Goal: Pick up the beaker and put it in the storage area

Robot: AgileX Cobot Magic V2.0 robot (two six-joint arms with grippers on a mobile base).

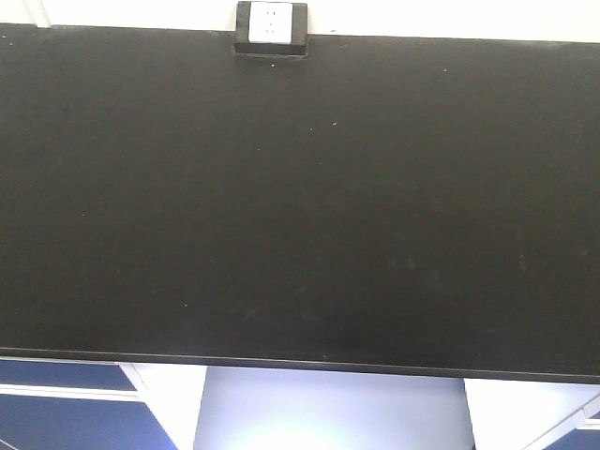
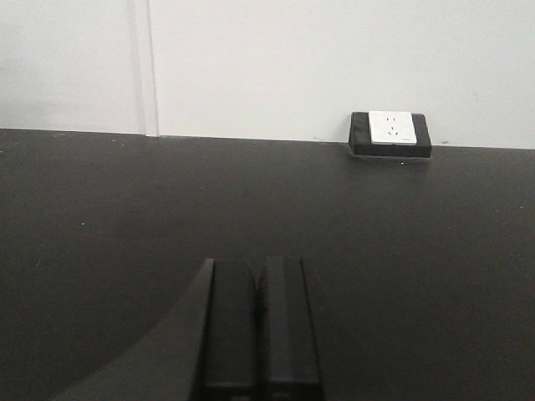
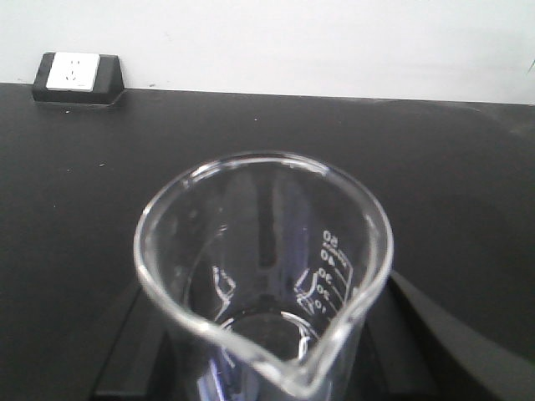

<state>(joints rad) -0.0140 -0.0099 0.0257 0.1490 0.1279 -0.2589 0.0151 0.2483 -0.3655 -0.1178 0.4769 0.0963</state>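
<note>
Scene: a wide matte black table (image 1: 300, 206) runs to a white wall (image 2: 292, 58), seen from the front and from both wrists.
Socket box: a small dark-framed white socket box (image 1: 271, 28) sits at the table's rear edge against the wall. It is left of centre in the front view.
Beaker: the clear glass beaker (image 3: 251, 251) fills the right wrist view. Its mouth is open upward and its pouring lip is turned toward the camera. White graduation marks show on its right side.
Beaker position: it is between the dark fingers (image 3: 414, 334) of the right arm, with the black table top behind it and the socket box well apart at the far left. Whether its base touches the table is hidden.
Right end effector (image 3: 266, 351): pinching the beaker, one finger against each side of the glass.
Left end effector (image 2: 259, 276): pressed together, with only a thin seam between its two black fingers and nothing in them. It is low over bare table, and the socket box is far off to its right.
Below the front edge: blue panels (image 1: 56, 412) and a pale surface.
</note>
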